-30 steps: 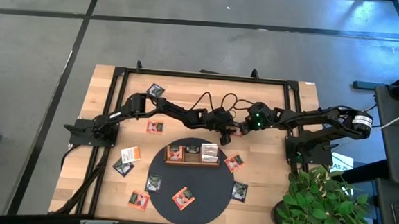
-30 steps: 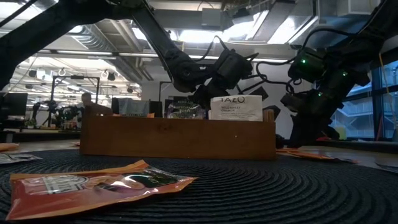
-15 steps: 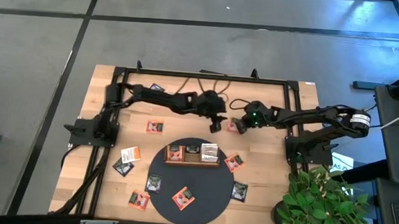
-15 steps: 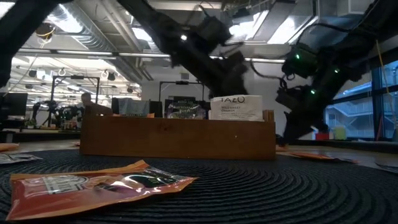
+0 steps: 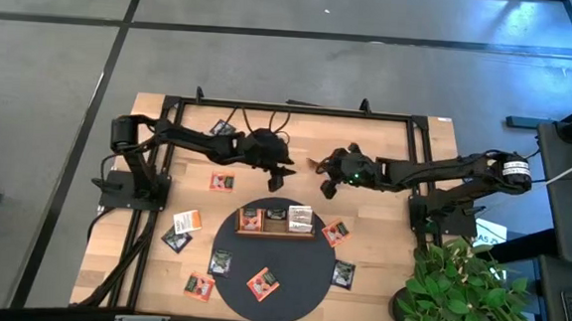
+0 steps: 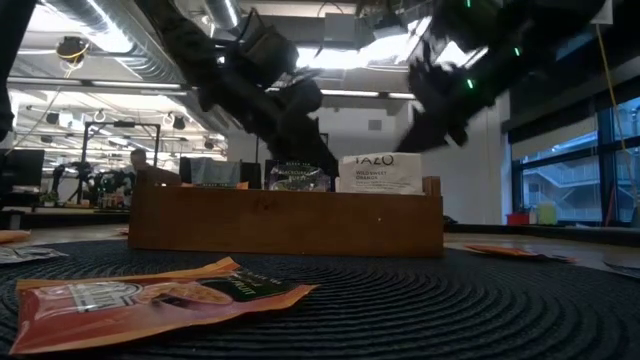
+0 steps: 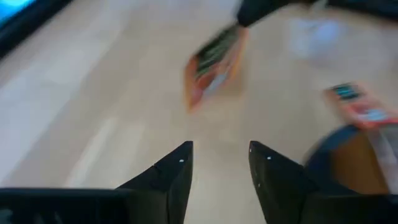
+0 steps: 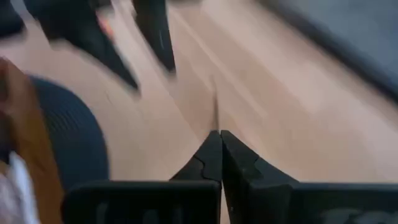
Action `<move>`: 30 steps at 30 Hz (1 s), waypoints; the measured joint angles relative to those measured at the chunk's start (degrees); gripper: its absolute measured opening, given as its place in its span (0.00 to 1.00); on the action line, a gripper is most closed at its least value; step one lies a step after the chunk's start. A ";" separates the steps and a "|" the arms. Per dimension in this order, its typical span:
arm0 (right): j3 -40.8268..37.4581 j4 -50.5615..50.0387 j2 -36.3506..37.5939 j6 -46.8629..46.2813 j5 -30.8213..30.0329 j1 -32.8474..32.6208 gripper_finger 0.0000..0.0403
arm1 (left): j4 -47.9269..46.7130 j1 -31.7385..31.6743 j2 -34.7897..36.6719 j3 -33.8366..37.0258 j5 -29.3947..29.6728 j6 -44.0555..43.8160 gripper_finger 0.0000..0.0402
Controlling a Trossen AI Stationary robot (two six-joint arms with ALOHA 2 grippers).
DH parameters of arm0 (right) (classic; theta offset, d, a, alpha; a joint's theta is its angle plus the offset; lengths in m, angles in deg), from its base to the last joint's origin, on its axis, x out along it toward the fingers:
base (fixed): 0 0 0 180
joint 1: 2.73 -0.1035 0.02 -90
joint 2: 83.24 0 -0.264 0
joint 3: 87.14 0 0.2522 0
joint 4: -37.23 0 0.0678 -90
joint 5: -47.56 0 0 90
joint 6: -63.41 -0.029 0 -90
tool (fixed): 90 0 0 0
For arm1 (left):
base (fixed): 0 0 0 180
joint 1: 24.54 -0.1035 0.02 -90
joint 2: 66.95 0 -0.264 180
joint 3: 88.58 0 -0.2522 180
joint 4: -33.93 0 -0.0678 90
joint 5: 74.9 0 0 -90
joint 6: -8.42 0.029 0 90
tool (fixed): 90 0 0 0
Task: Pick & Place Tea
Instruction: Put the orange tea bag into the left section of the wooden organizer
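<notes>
Right gripper [image 5: 326, 188] on sachet [image 7: 213, 68], above table.

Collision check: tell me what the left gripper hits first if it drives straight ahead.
Most likely the orange-red tea sachet hanging from the right gripper, straight ahead of the left gripper, jaws open. Depth is unclear, so it might pass beneath it.

You are looking at two matte black, slender multi-joint arms [image 5: 197, 143], each mounted on a black base plate. Black cables loop behind the left arm's wrist. The right arm [image 5: 435, 172] carries a green indicator light near its wrist and a silver-white ring at its shoulder joint. Each claw has two dark, tapered, angular fingers [image 7: 169, 177].
</notes>
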 joint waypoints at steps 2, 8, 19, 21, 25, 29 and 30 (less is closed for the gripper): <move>2.66 0.11 0.02 1.78 -0.63 -1.37 0.00 | 0.72 0.36 0.15 -0.06 -3.79 0.65 0.38; 7.40 0.15 0.04 4.35 -1.24 -5.27 0.00 | -4.49 1.10 2.49 -0.02 -11.71 3.70 0.38; 8.12 -0.29 -1.27 4.27 -3.62 -9.22 0.00 | -18.42 1.14 16.23 -0.11 -9.12 4.05 0.38; 8.14 0.30 -1.89 4.30 -3.18 -9.92 0.00 | -18.67 1.16 16.88 -0.11 -9.03 4.05 0.38; 8.14 2.19 -3.46 4.49 -3.07 -10.75 0.00 | -17.89 1.16 17.11 -0.11 -9.05 4.05 0.38; 8.14 4.88 -4.70 5.72 -3.02 -10.80 0.00 | -18.22 1.16 16.81 -0.11 -9.04 4.01 0.38; 8.14 5.68 -4.94 5.88 -3.02 -10.80 0.00 | -18.24 1.19 16.79 -0.11 -8.97 4.01 0.38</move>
